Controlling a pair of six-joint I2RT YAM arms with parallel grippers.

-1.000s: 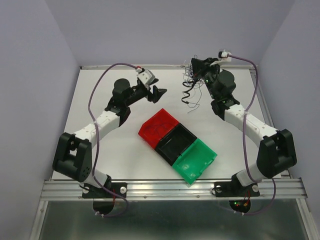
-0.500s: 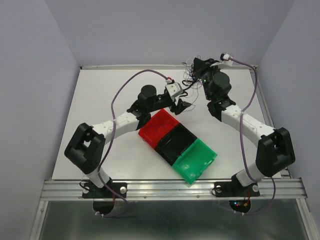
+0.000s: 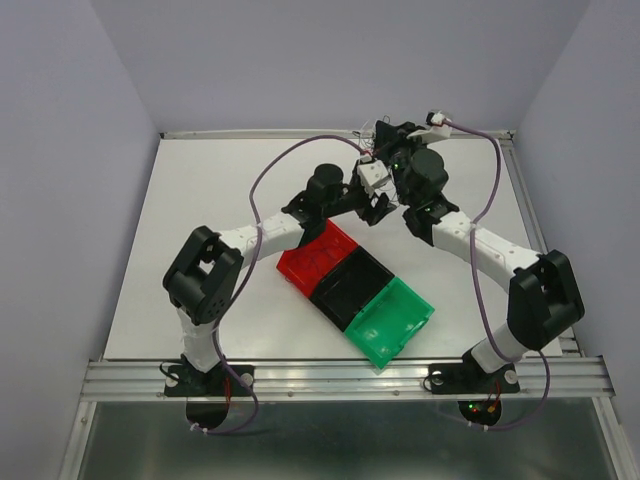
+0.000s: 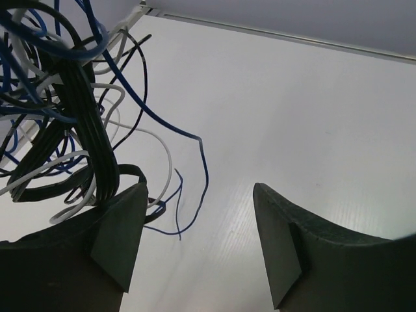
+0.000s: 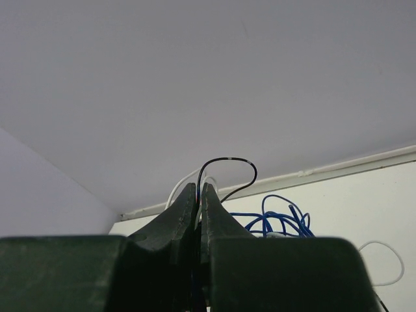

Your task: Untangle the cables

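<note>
Limp cables (image 4: 84,123) bunched at the far edge, one pincer gaping, one pinched.
From above, we see both arms meeting over the back of the table (image 3: 200,220). Left wrist: our left gripper (image 4: 198,195) stands wide and empty, the cables hanging just beside it. They look light and floppy, so we'd pinch that loose blue end (image 4: 195,136). Right wrist: the right gripper (image 5: 198,188) is clamped on a black strand (image 5: 227,160).

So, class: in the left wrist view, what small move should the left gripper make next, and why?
Probably ease the left gripper sideways toward the cables and close on the loose blue strand. Its jaws stand open, holding nothing; the tangle hangs beside one finger, while the right gripper is shut on the bundle.
</note>
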